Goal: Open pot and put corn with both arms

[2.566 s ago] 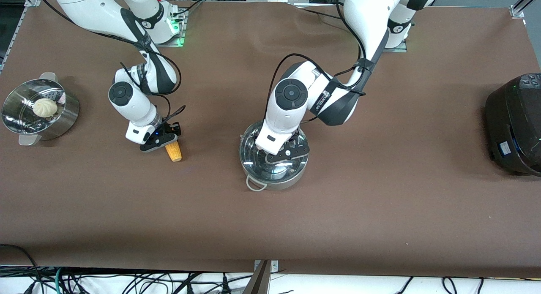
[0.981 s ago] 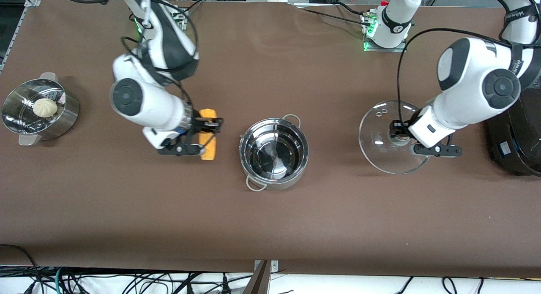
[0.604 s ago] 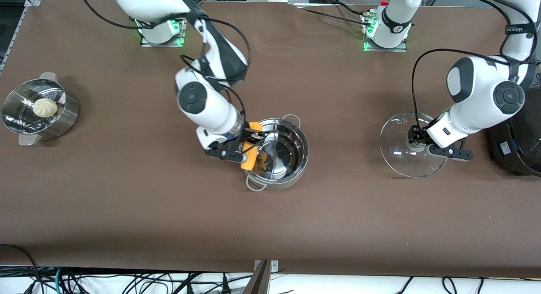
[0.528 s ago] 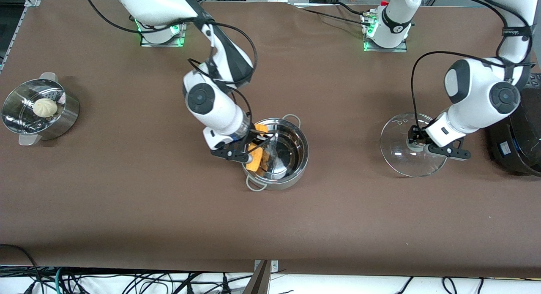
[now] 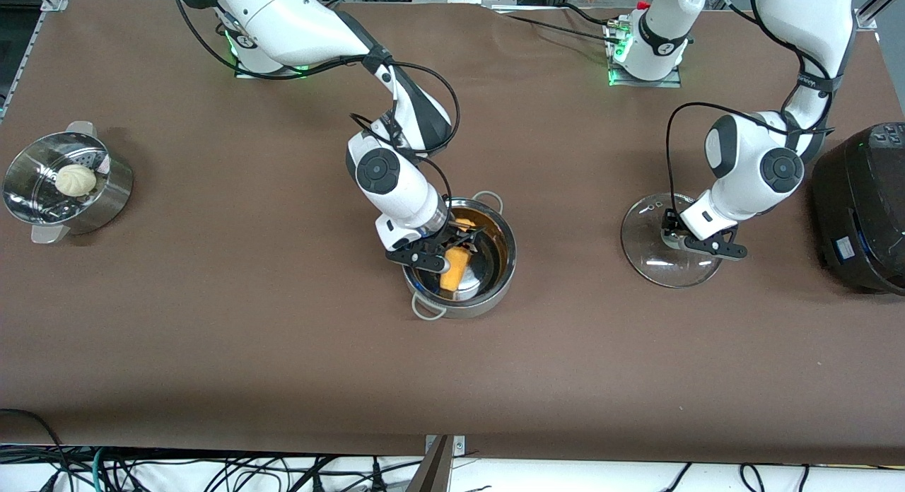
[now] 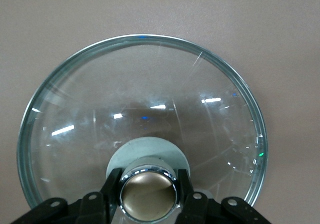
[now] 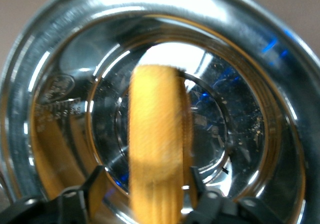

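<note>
The shiny steel pot (image 5: 506, 263) stands open at the middle of the table. The yellow-orange corn (image 5: 455, 267) is inside it, also seen in the right wrist view (image 7: 155, 149) over the pot's floor (image 7: 235, 119). My right gripper (image 5: 444, 248) hangs over the pot, open, with a gap between each finger and the corn (image 7: 146, 178). My left gripper (image 5: 697, 239) is shut on the tan knob (image 6: 148, 195) of the glass lid (image 5: 647, 255), low over the table toward the left arm's end. The lid fills the left wrist view (image 6: 140, 94).
A steel steamer pot (image 5: 106, 198) with a pale bun (image 5: 76, 179) stands at the right arm's end of the table. A big black cooker (image 5: 859, 206) stands at the left arm's end, close beside the lid and my left arm.
My right arm carried the corn from the table to over the pot and its fingers have parted. My left arm lifted the lid off the pot and lowered it beside the cooker.
</note>
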`<state>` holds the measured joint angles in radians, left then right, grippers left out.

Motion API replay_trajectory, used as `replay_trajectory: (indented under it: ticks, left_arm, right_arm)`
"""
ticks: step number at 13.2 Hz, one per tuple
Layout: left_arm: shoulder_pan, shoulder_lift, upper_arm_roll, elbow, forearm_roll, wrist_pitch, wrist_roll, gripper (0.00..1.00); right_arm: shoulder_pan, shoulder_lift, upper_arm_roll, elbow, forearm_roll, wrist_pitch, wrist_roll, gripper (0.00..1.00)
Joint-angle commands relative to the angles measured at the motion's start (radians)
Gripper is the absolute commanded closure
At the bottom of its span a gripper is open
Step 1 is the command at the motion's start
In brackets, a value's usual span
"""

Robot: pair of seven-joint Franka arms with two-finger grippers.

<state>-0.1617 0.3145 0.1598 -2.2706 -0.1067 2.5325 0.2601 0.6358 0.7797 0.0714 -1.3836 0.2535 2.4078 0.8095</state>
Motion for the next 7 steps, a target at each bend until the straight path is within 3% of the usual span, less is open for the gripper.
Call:
replay_trajectory:
  ticks: [1, 2, 3, 5, 7]
  left_arm:
    - [-0.018, 0.031, 0.004, -0.001, -0.025, 0.000, 0.027, 0.64]
    - [-0.018, 0.023, 0.004, -0.001, -0.024, -0.004, 0.030, 0.15]
    - [-0.021, 0.006, 0.004, 0.003, -0.024, -0.014, 0.027, 0.00]
    - [-0.022, -0.052, 0.006, 0.051, -0.024, -0.113, 0.025, 0.00]
    - [-0.024, -0.078, 0.006, 0.171, -0.022, -0.284, 0.021, 0.00]
  right_arm:
    - [0.009, -0.028, -0.024, 0.018, -0.007, -0.047, 0.005, 0.00]
    - [0.009, -0.045, -0.042, 0.020, -0.007, -0.077, 0.002, 0.00]
    - [0.010, -0.074, -0.064, 0.018, -0.010, -0.114, 0.000, 0.00]
    - [0.010, -0.140, -0.123, 0.020, -0.070, -0.241, -0.025, 0.00]
    - [-0.029, -0.210, -0.130, 0.021, -0.178, -0.387, -0.093, 0.00]
